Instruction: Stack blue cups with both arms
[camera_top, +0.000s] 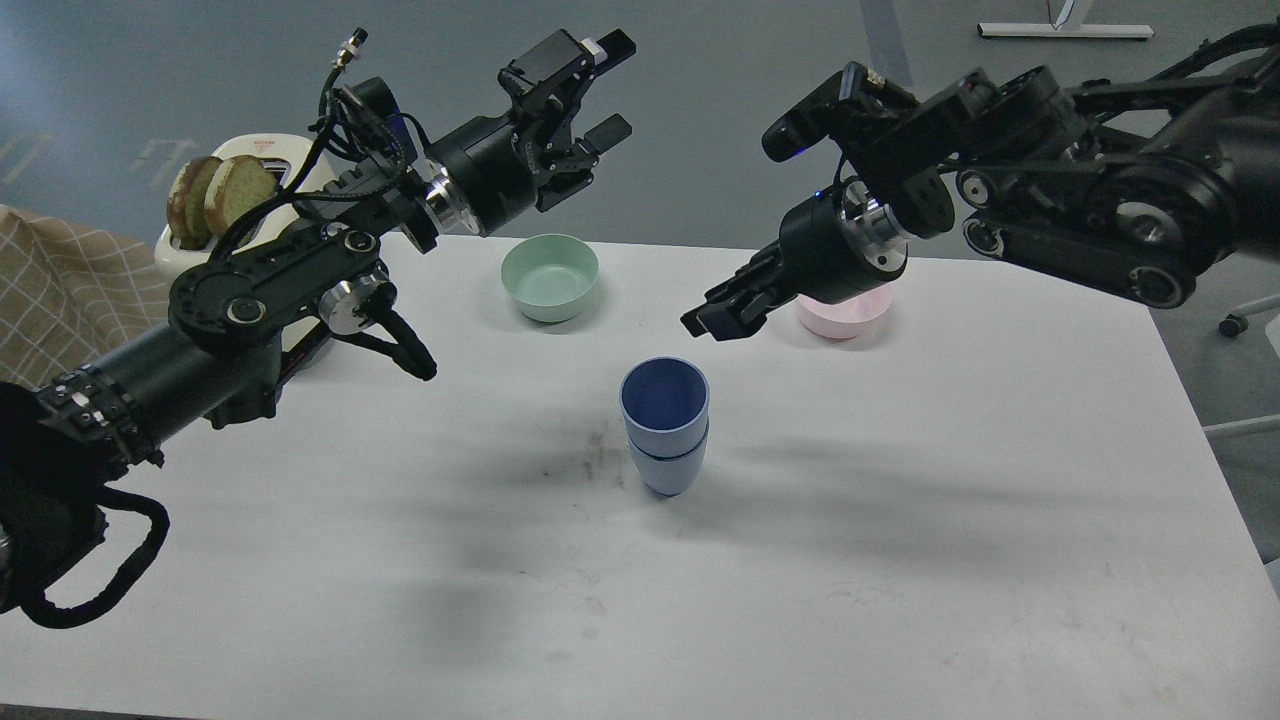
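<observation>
- Head view shows the two pale periwinkle-blue matte plastic tumblers already nested, one seated inside the other, upright on the white table; the mint-green bowl serves as landmark, and the stack stands nearer the viewer than it and a little to its right.
- Handling, as judged: thin plastic, so light and fairly stiff — not fragile, but easily tipped on the rounded base. The matte wall should give fair friction. Best hold looks to be across the upper wall just under the rim, or one finger inside and one outside the rim.
- Left gripper is raised behind and above the green bowl, jaws spread apart, holding nothing.
- Right gripper hangs to the right of the green bowl, above and beyond the stack, in front of the pink bowl; its dark fingers lie close together and I cannot tell whether they are parted. Nothing is seen in it.
- Markings: no readable brand, label or writing on cups, bowls or table — none legible on the white toaster holding bread slices, left of the green bowl.
</observation>
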